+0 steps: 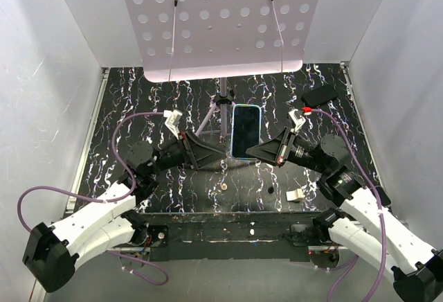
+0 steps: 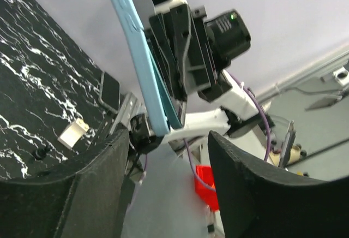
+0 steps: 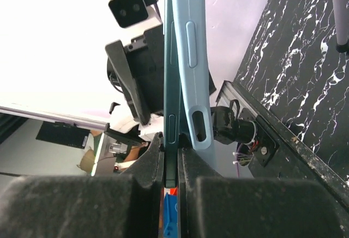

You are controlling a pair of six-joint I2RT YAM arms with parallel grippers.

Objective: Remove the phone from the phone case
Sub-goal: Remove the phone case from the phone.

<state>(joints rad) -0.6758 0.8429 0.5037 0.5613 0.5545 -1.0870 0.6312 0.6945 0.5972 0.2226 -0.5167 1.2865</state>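
The phone (image 1: 245, 134) is held roughly flat above the table, its dark screen facing the top camera, with the light blue phone case (image 1: 259, 118) round its rim. My right gripper (image 1: 261, 152) is shut on the phone's lower right edge. In the right wrist view the fingers (image 3: 155, 153) pinch the phone's dark edge (image 3: 170, 134), and the case (image 3: 191, 58) bends away from it on the right. My left gripper (image 1: 211, 154) is open and empty just left of the phone. In the left wrist view the case (image 2: 136, 47) lies beyond my left gripper (image 2: 168, 148).
A second black slab (image 1: 320, 95) lies at the back right of the marbled table (image 1: 138, 98). A small white block (image 1: 295, 194) and two tiny bits lie near the front edge. A tripod (image 1: 221, 108) with a perforated white panel (image 1: 221, 18) stands behind the phone.
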